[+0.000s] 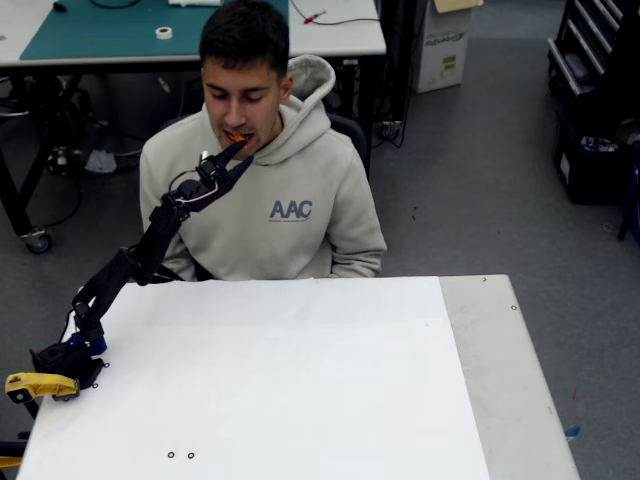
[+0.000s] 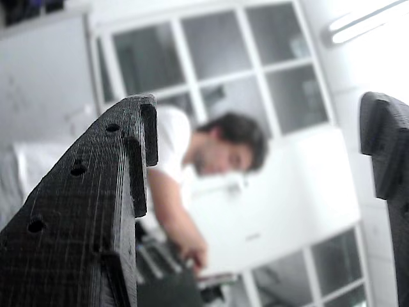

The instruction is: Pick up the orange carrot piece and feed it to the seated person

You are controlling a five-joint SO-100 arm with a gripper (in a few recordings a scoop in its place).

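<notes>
The seated person (image 1: 290, 200) in a light grey hoodie sits behind the white table (image 1: 300, 380) with his head bent forward. The orange carrot piece (image 1: 237, 137) shows between his lips. My black arm reaches up from the table's left edge, and my gripper (image 1: 246, 152) sits just under his mouth, fingertips close to the carrot. In the wrist view the gripper (image 2: 255, 128) is open, its two black fingers (image 2: 96, 211) far apart with nothing between them.
A yellow clamp-like part (image 1: 38, 385) sits by the arm's base at the table's left edge. Behind the person stands a desk with a green mat (image 1: 120, 30). In the wrist view another person (image 2: 217, 160) appears blurred in the background.
</notes>
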